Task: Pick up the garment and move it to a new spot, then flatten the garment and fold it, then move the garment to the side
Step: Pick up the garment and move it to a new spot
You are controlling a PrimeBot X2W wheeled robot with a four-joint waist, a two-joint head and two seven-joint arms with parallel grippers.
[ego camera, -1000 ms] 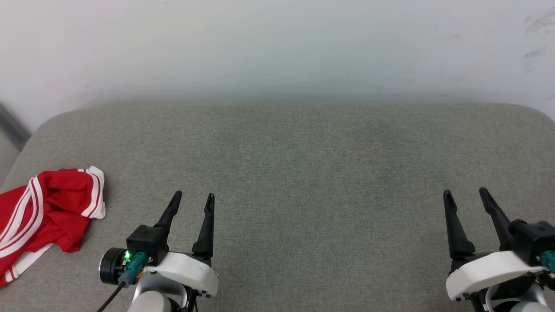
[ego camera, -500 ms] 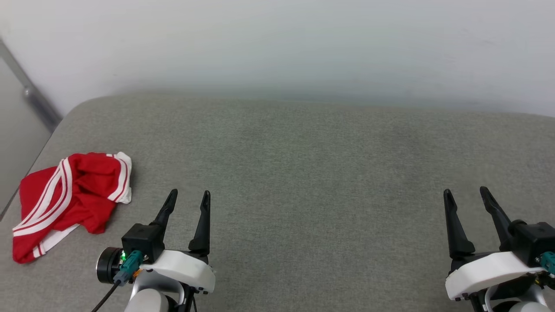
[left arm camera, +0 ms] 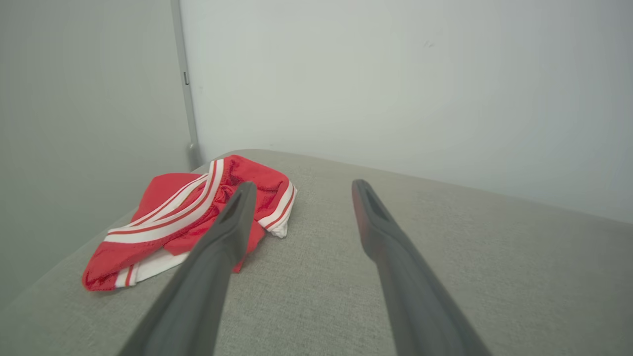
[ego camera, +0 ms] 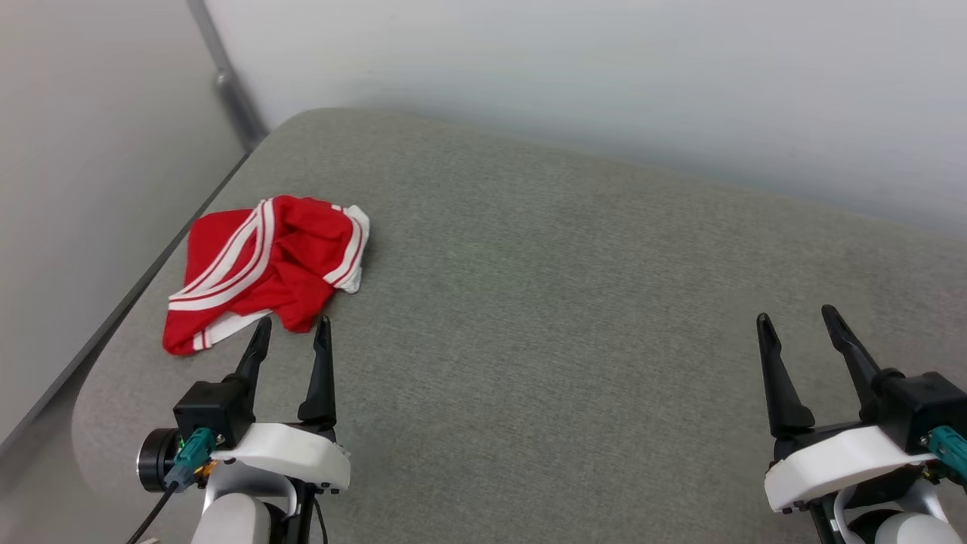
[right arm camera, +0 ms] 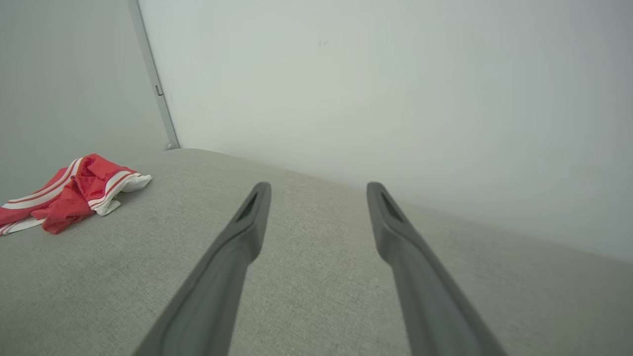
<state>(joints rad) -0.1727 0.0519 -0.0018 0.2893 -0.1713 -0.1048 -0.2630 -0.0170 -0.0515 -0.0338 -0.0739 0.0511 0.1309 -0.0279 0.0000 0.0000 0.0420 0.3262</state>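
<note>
Two grippers, both with fingers spread and holding nothing, hover over a grey padded surface (ego camera: pixel 544 287). The crumpled red jersey (ego camera: pixel 264 264) lies just ahead of the left gripper (ego camera: pixel 294 323) and slightly to its left, its long axis slanting away rightward. It is well apart from the right gripper (ego camera: pixel 795 314), so the left arm looks nearer for the pickup.

No legible text, label, brand mark, number or sign is found in any view. The crumpled garment (ego camera: pixel 266 266), lying at the far left of the grey upholstered surface (ego camera: pixel 574 302), presents only red fabric and white stripes on its exposed folds; no lettering can be made out there.
</note>
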